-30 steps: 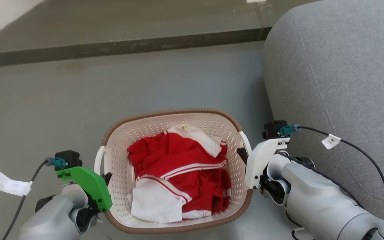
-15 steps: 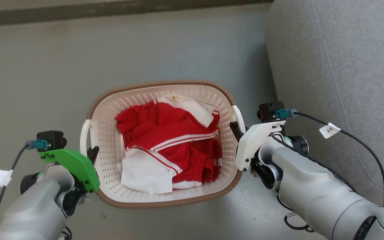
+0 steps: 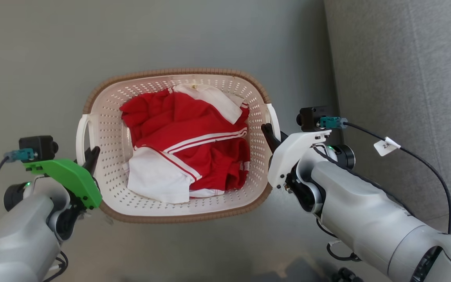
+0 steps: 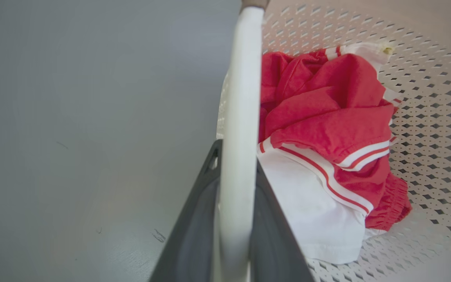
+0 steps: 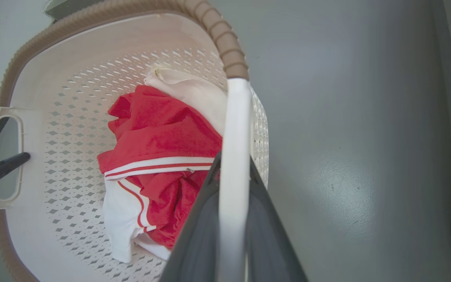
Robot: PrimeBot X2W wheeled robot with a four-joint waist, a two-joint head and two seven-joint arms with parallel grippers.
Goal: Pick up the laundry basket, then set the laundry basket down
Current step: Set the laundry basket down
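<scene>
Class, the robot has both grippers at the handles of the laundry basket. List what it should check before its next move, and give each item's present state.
1. The left gripper clamps the left handle: ok.
2. The right gripper clamps the right handle: ok.
3. The clothes lie inside the laundry basket, none over its rim: ok.
4. Basket clear of the sofa: ok, the floor shows between them.
5. Basket off the floor: cannot tell.

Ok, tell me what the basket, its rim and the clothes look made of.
Basket: hard cream plastic, smooth, slightly glossy, moulded with rows of holes. Rim: probably brown plastic moulded to look woven, ribbed and matte. Clothes: soft red and white fabric, creased, with stitched stripes.
</scene>
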